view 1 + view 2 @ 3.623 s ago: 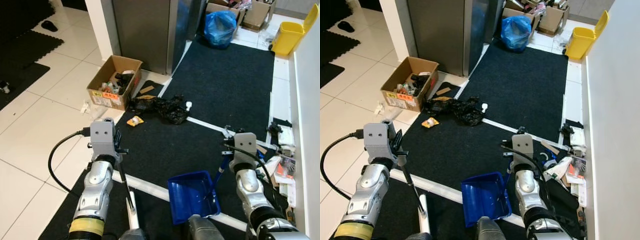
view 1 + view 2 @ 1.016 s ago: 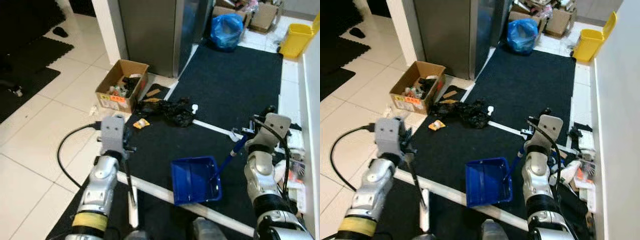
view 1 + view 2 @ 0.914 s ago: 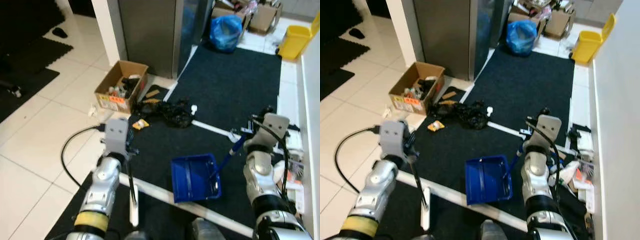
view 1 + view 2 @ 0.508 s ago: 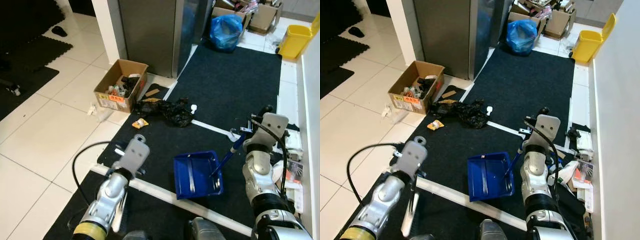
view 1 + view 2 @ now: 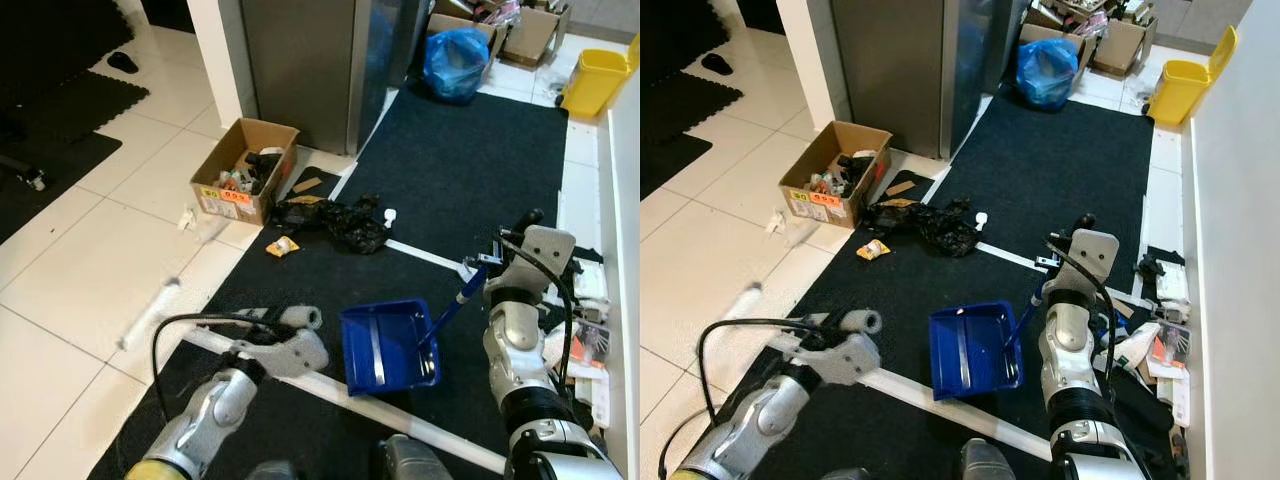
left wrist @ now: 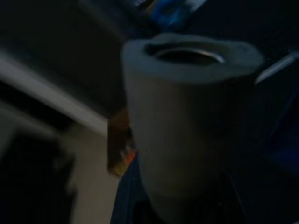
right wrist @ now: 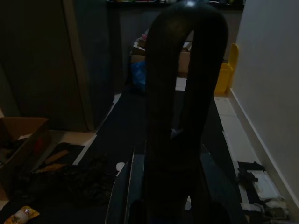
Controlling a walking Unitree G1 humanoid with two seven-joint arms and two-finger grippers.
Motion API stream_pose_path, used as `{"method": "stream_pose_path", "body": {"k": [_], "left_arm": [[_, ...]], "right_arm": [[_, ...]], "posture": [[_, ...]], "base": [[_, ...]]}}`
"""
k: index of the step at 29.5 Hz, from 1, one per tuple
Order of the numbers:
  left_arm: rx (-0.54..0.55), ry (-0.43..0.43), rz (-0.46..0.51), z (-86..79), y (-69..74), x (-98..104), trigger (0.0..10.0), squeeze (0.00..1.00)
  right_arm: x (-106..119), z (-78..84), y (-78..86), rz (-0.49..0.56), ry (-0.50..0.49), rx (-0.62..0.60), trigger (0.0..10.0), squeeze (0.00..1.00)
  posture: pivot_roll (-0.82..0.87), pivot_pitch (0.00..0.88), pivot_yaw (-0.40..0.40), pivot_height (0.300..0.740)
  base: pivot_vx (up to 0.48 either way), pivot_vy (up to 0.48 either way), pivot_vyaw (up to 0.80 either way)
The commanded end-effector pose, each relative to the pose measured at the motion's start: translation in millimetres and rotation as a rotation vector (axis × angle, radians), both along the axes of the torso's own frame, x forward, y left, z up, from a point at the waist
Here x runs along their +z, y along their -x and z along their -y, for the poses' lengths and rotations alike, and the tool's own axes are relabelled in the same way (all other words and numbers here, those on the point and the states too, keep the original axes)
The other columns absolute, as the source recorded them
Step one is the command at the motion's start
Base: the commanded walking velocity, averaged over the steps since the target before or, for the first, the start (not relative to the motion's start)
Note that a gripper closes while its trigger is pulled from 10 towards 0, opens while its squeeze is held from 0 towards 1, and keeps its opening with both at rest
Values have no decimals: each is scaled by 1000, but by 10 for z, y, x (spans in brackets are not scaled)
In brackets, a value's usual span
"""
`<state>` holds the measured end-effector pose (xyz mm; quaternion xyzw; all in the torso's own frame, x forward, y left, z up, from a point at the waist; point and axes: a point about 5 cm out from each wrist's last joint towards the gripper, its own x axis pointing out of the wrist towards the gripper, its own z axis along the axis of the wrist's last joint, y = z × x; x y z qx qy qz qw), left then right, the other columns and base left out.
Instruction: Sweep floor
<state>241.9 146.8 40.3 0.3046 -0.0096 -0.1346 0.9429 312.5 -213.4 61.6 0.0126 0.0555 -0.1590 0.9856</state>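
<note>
The right gripper (image 5: 476, 276) is out in front of the robot, on its right side. Its fingers are closed around the long blue handle of the blue dustpan (image 5: 386, 346). The dustpan rests on the black carpet (image 5: 460, 170), just in front of the robot, with its handle sloping up to the gripper. In the right wrist view a dark loop stands close to the camera.

The left gripper (image 5: 283, 338) is low and reaches across toward the dustpan. Its fingers are closed around the handle of a broom. The left wrist view is very dark and blurry, with a gray tube (image 6: 187, 116) close up.

A white strip (image 5: 350, 390) runs across the carpet, passing under the left arm and by the near edge of the dustpan.

The broom's blurry white head (image 5: 150, 312) is over the white tiles (image 5: 90, 250).

Farther ahead on the carpet is the mess: a crumpled black bag (image 5: 340, 220) and a small orange wrapper (image 5: 282, 245) near it. Beside them, on the tiles, is a cardboard box (image 5: 243, 170) full of small things. Far back are a blue bag (image 5: 455, 50) and a yellow bin (image 5: 597, 70).
</note>
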Motion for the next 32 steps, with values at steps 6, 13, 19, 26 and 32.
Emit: {"method": "stream_pose_path", "body": {"k": [6,13,19,26,32], "left_arm": [[91,319,-14,9,-217,370,10000,0],[39,461,31,47,-372,754,10000,0],[66,537,-37,30,-379,726,10000,0],[127,580,-83,3,-393,689,10000,0],[155,582,-83,-27,-415,685,10000,0]], "right_arm": [[265,11,-96,119,22,19,10000,0],[460,80,-173,182,83,16,10000,0],[405,223,-139,150,57,-43,10000,0],[297,222,-88,122,10,-57,10000,0],[280,184,-91,118,1,-48,10000,0]], "posture": [[113,61,-12,694],[115,55,-12,694],[109,47,-12,694],[106,41,-14,694],[110,45,-13,694]], "base": [[0,0,0],[0,0,0],[0,0,0],[0,0,0],[87,0,0]]}}
